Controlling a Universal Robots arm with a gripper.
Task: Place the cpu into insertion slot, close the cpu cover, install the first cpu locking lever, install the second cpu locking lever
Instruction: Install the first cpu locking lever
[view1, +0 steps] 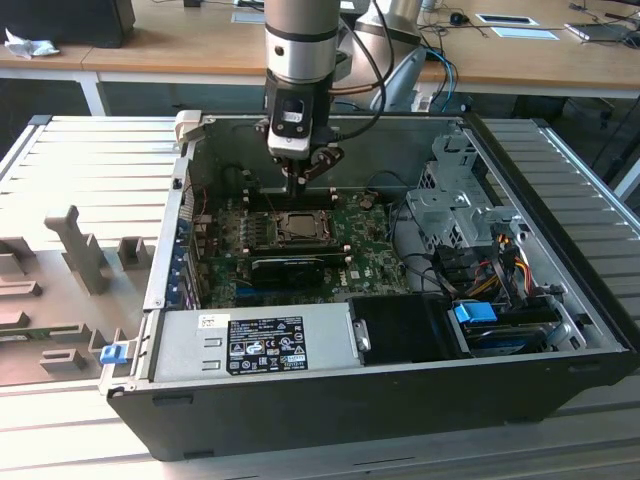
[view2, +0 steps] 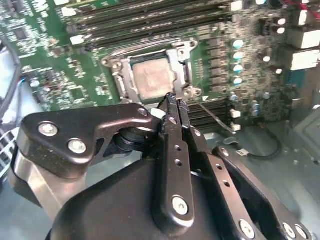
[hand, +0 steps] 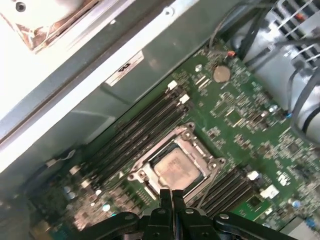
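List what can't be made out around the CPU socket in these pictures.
Socket edge nearest the hand: hidden behind its closed fingertips in the second wrist view, so contact with the cpu cover is unclear.
Locking levers: a thin wire shows beside the socket; whether latched is too fine to tell.
cpu: too small in the exterior view to judge seating.

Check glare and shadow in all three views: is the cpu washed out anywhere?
First wrist view: blown-out white beyond the case wall, cpu evenly lit. Second wrist view: cpu has a dull sheen, no hot spot; the dark end effector stands in front. Exterior view: motherboard dimmer than the bright surroundings.
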